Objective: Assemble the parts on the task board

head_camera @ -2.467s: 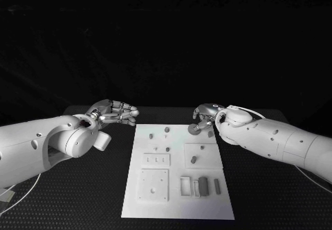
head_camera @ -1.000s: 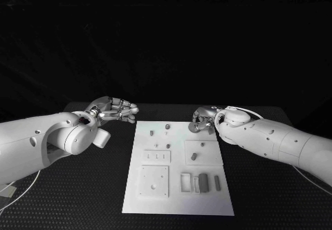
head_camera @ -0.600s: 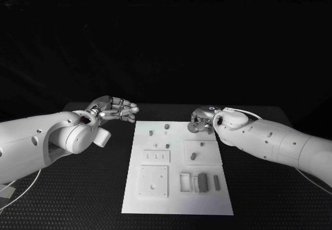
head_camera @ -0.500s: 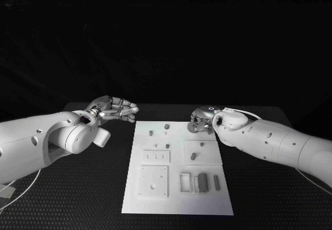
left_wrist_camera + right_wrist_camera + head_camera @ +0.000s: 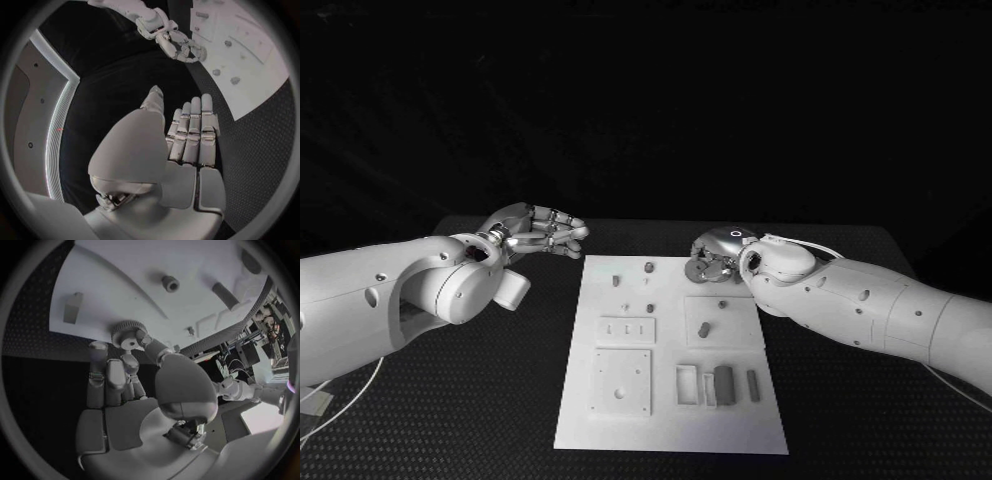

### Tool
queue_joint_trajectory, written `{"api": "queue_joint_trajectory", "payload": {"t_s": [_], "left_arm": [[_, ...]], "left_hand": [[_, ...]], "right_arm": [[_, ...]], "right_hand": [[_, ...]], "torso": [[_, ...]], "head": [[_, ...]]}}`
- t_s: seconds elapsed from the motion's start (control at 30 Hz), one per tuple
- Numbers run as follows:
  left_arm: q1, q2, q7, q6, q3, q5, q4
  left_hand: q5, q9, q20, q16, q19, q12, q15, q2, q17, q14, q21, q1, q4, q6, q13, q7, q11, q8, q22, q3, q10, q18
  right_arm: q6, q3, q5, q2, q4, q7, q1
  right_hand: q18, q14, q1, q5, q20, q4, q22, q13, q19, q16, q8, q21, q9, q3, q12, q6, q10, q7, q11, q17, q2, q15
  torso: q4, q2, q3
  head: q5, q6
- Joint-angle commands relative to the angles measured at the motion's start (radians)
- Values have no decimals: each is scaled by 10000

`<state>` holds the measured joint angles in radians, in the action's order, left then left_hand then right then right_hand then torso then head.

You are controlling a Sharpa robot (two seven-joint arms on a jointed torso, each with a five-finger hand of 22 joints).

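The right hand is pinching a small toothed gear, having edged slightly leftward over the task board's one o'clock corner. The left hand, empty with fingers loosely apart, is staying at ten o'clock. The gear is only partly hidden from above.

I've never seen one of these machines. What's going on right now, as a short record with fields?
Surface: black table
Board: white rectangular task board holding small grey parts
Right hand: over the board's far end, fingers pinching a small round ridged gear
Left hand: raised off the board's far left corner, holding nothing, fingers straight
Stage: gear not yet placed
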<state>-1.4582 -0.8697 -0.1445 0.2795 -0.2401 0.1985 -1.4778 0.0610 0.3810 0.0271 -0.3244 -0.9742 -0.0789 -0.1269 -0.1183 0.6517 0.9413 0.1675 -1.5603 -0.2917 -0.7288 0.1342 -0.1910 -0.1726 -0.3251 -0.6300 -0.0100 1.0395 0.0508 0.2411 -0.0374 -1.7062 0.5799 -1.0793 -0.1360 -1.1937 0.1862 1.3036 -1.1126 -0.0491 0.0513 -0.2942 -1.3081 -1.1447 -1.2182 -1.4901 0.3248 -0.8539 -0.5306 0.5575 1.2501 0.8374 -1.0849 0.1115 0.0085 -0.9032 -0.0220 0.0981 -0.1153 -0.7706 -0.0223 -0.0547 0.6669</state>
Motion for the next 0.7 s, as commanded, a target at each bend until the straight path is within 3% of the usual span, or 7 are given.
{"api": "queue_joint_trajectory", "payload": {"t_s": [0.03, 0.23, 0.5, 0.6, 0.7], "left_arm": [[-11, -13, -90, -102, 6, 36, -53], [-11, 47, -99, -99, 5, 36, -45], [-11, 35, -96, -92, 5, 36, -37], [-11, 37, -99, -87, 5, 35, -40], [-11, 51, -98, -95, 5, 35, -42]], "left_hand": [[-38, -14, 6, 48, 35, 62, -16, -7, 9, -71, -49, -5, -1, -3, 18, -328, -40, 24, -9, 39, -30, 181], [-37, -13, 7, 53, 36, 62, -17, -3, 14, -72, -51, -5, -1, -8, 21, -327, -39, 23, -10, 43, -27, 182], [-37, -13, 8, 58, 37, 61, -18, 1, 19, -72, -54, -8, -1, -11, 25, -326, -38, 22, -11, 46, -23, 182], [-38, -14, 9, 60, 38, 62, -19, -1, 21, -73, -56, -6, -1, -11, 26, -326, -38, 23, -12, 45, -23, 182], [-38, -14, 9, 62, 38, 63, -19, -1, 22, -73, -57, -5, -2, -11, 27, -326, -38, 23, -12, 45, -24, 182]], "right_arm": [[401, 66, -659, 57, -390, -377, -104], [655, 228, -1115, 35, -1111, -673, -180], [1015, 234, -2000, -326, -1768, -722, -179], [1034, 162, -2213, -540, -1815, -747, -170], [1076, 12, -2490, -773, -1807, -823, -109]], "right_hand": [[756, -24, -33, 4, 9, 7, -209, 41, 67, -21, 149, -45, -211, 33, -47, 1211, -9, -5, -80, -3, 17, 72], [756, -23, -60, 5, 16, 8, -209, 88, 72, -23, 142, -57, -213, 23, -68, 1234, -10, -16, -91, -3, -32, 84], [756, -22, -32, 5, 17, 20, -201, 149, 70, -20, 99, -72, -203, -18, -100, 1225, -28, -14, -91, 3, -156, 86], [756, -16, -28, 5, 18, 21, -198, 165, 66, -21, 83, -75, -198, -21, -108, 1218, -35, -12, -90, -7, -186, 85], [756, -20, -23, 5, 19, 24, -195, 179, 63, -19, 66, -77, -192, -23, -115, 1208, -42, -9, -87, 6, -208, 83]], "torso": [[6, 8, -5], [3, -1, 15], [-8, -6, 17], [-16, -15, 13], [-7, -28, 18]], "head": [[11, -47], [97, -93], [109, -124], [121, -131], [108, -147]]}}
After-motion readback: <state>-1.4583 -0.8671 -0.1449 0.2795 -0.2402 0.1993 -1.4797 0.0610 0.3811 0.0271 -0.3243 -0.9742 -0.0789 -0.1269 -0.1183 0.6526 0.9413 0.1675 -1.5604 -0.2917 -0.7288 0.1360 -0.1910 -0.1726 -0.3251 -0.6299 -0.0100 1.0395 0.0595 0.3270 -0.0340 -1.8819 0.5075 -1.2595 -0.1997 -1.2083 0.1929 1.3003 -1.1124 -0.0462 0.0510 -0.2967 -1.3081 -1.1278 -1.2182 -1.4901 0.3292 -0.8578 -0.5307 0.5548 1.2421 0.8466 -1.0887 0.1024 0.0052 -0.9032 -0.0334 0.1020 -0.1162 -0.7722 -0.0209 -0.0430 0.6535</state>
